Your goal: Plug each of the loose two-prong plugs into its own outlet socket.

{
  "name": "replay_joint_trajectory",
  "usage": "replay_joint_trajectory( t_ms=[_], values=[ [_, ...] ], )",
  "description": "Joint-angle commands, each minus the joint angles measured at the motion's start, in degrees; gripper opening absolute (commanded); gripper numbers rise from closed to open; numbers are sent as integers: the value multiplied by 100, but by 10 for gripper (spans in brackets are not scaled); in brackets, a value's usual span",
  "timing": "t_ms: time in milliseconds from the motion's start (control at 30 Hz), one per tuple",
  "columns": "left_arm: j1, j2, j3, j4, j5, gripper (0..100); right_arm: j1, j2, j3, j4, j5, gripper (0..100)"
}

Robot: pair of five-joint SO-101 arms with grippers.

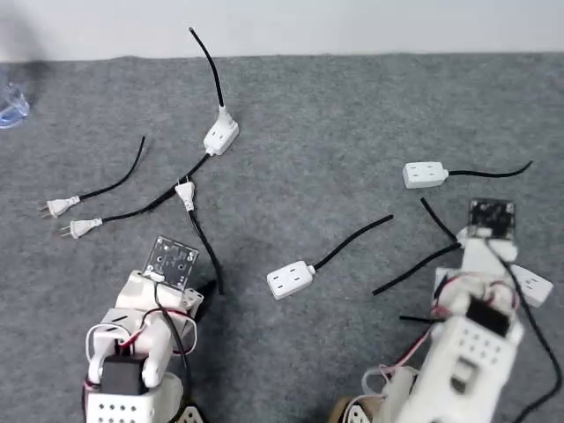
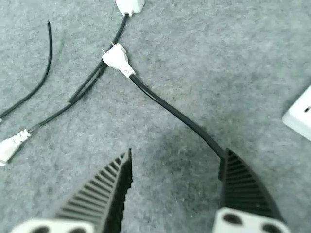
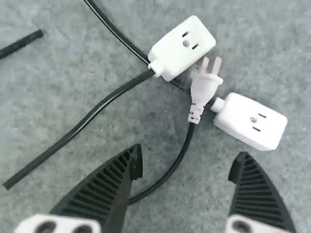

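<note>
The left tool (image 2: 178, 155) gapes wide and empty over the grey desk (image 2: 233, 63). A plug (image 2: 116, 57) lies ahead of it, and its cord (image 2: 180, 114) runs back until one fingertip hides it. A socket (image 2: 299, 114) to the side is cut off at the edge. The right tool (image 3: 189, 153) is equally wide and empty. Just ahead, a second plug (image 3: 204, 82) lies between a far socket (image 3: 182, 46) and a near socket (image 3: 250, 121).

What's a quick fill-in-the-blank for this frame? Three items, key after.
1. The left gripper and the right gripper are both ___.
2. In the right wrist view, a loose plug lies between ___ outlet sockets.
3. That plug's cable is ___.
Missing words: open; two; black.
</note>
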Motion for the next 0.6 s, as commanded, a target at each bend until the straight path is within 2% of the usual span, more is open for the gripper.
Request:
replay_joint_trajectory(
  t_ms=[0, 200, 267, 433, 567],
  values=[
    [-35, -114, 101, -308, -44, 269, -13, 1033, -791, -330, -35, 273],
    [-35, -114, 136, -325, -44, 269, 251, 2316, -1407, -910, -9, 270],
    [-35, -114, 127, -308, -44, 269, 382, 2756, -1662, -1024, 202, 270],
    [35, -132, -180, 97, -35, 269, 708, 3890, -2435, -1095, 422, 270],
    [633, -132, -224, 97, -35, 269, 778, 4602, -2866, -1121, 457, 269]
  ],
)
